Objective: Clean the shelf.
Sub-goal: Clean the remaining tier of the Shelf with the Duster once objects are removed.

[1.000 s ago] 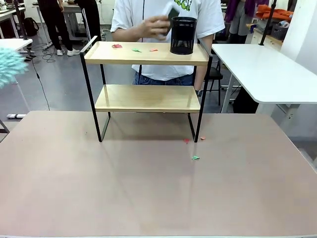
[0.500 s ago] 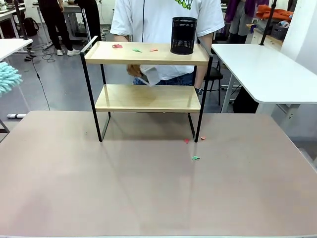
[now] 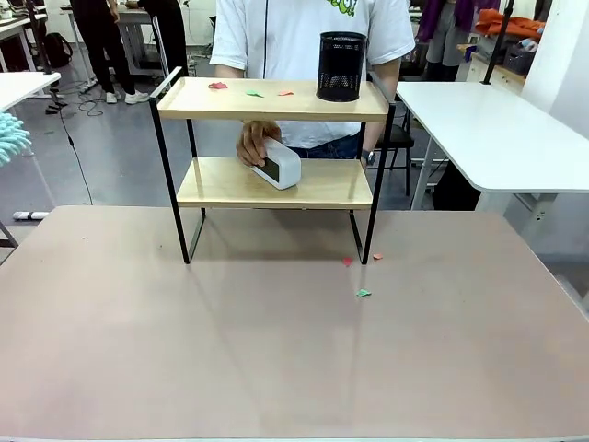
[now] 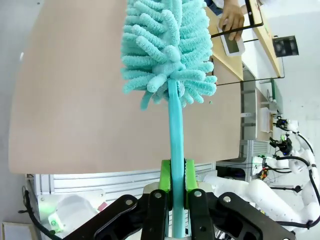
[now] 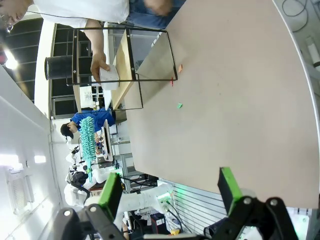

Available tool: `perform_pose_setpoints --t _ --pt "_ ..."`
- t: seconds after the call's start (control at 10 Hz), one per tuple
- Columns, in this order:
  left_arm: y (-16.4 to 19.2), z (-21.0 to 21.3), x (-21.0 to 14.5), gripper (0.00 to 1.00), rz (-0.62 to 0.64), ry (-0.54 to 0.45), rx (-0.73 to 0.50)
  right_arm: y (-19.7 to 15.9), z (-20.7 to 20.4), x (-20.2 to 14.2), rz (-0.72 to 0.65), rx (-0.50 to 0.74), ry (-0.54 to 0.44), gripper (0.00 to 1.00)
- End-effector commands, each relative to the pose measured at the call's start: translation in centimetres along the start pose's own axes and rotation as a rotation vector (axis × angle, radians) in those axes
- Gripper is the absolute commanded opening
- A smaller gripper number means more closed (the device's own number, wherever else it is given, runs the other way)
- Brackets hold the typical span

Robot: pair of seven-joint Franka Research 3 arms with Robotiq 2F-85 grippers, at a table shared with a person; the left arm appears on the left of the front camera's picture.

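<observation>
Brown bench point(image 3: 276, 350) holds the shelf point(image 3: 221, 184) at its 12 o'clock end. A person's hand point(image 3: 250, 145), up by the black cup point(image 3: 341, 66) a second ago, now sets a white box point(image 3: 278, 163) on the low board. The blue-green duster point(image 3: 9, 138) has slid farther off at 9 o'clock. The left claw point(image 4: 177, 176) pinches its stick; the right claw point(image 5: 169, 191) is spread wide, holding nothing. Green print on the shirt point(image 3: 294, 37) is too cut off to read. Paper bits point(image 3: 253, 91) dot the top board.
</observation>
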State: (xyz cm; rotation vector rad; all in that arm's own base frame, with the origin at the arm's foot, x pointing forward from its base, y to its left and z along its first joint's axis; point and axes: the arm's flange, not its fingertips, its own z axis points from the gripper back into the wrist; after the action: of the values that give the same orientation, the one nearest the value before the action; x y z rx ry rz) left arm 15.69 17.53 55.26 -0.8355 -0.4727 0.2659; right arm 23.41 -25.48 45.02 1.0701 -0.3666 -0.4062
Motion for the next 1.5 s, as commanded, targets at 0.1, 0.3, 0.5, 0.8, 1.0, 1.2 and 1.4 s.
perform_pose_setpoints --t 0.1,0.3,0.5,0.8,1.0,1.2,1.4 --pt "0.0 0.0 0.1 0.00 -0.015 0.000 -0.009 -0.1 0.2 -0.1 0.027 0.000 0.005 1.00" --pt "0.0 0.0 0.1 0.00 -0.015 0.000 -0.009 -0.1 0.2 -0.1 0.027 0.000 0.005 1.00" --pt "0.0 0.0 0.1 0.00 -0.015 0.000 -0.009 -0.1 0.2 -0.1 0.027 0.000 0.005 1.00" --pt "0.0 0.0 0.1 0.00 -0.015 0.000 -0.009 -0.1 0.2 -0.1 0.027 0.000 0.005 1.00" --pt "0.0 0.0 0.1 0.00 -0.015 0.000 -0.009 -0.1 0.2 -0.1 0.027 0.000 0.005 1.00" --pt "0.0 0.0 0.1 0.00 -0.015 0.000 -0.009 -0.1 0.2 -0.1 0.027 0.000 0.005 1.00" --pt "-2.2 0.1 0.6 0.12 -0.008 -0.002 -0.009 -0.1 0.2 -0.1 0.027 0.000 0.005 1.00"
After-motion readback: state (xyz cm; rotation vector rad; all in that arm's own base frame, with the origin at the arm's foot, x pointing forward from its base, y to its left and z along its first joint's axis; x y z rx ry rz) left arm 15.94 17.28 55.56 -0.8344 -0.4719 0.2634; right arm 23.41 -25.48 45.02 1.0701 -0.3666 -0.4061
